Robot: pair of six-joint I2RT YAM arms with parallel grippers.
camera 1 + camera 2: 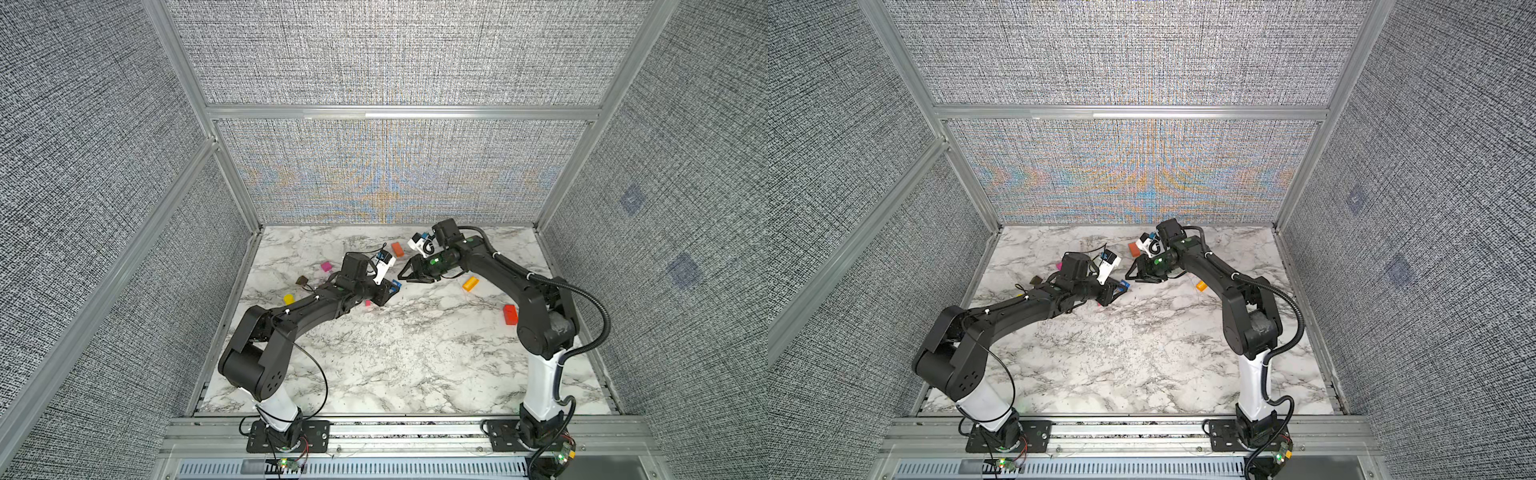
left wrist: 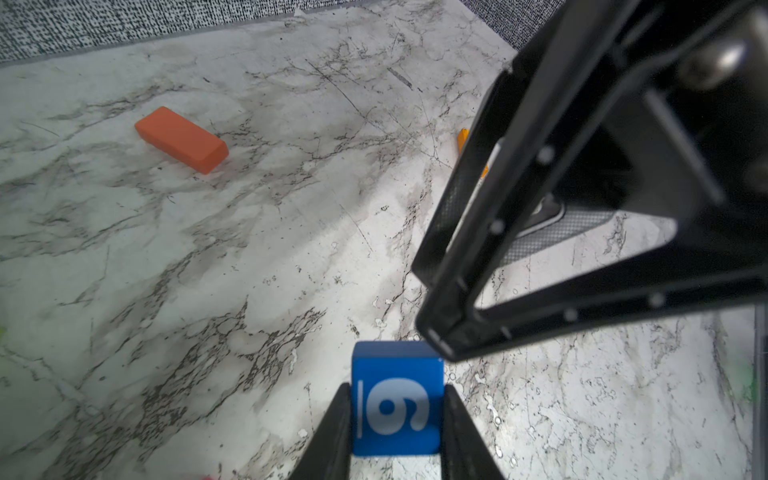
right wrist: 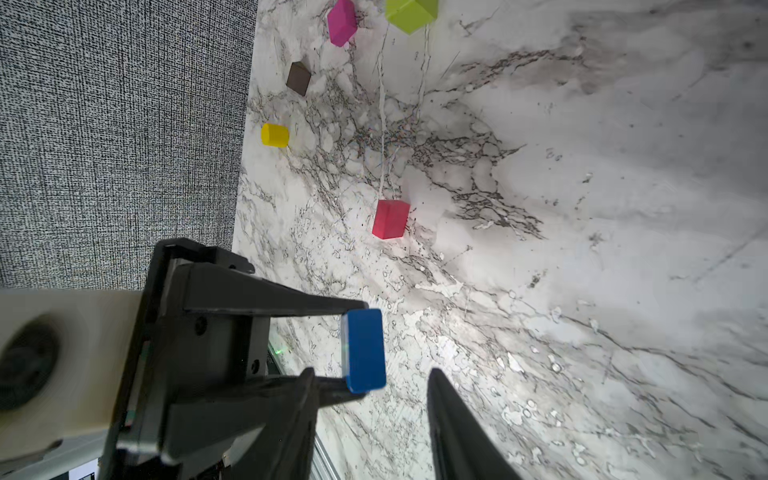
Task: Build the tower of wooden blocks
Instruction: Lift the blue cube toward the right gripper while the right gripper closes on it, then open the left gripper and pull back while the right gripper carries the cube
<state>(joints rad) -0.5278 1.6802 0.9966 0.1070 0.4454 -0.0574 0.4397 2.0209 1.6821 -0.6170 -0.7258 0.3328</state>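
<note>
left gripper clenched on the blue block, right gripper released beside it

the left gripper (image 1: 389, 292) was clamped on the blue block (image 2: 395, 407), one finger on each of two opposite sides. the white figure on the block's face, a 6 or a 9, showed in the left wrist view. the block sat at the very tips of the fingers, over the middle of the marble worktop (image 1: 415, 365). it was held up clear of the surface.

the right gripper (image 1: 404, 277) was released, its jaws parted with the blue block at the opening between their tips. it pointed at the blue block from the right arm's side. one fingertip (image 2: 440, 338) stood just beside a corner of the block, and whether the two touched could not be told.

the other blocks lay singly on the worktop, each placed here from the blue block. an orange brick (image 1: 397, 248) lay flat beyond it, toward the back wall (image 1: 395, 166). on the left arm's side a small red cube (image 3: 390, 219) lay closest, half hidden by the arm in both top views. farther out lay a magenta block (image 1: 326, 266), then a brown block (image 1: 301, 281), and a yellow block (image 1: 289, 298) farthest of all. a lime block (image 3: 411, 14) showed only in the right wrist view, near the magenta one. on the right arm's side an amber block (image 1: 470, 283) lay about level with the blue block. a red brick (image 1: 510, 313) lay farther out and nearer the front edge, close to the right arm.
</note>
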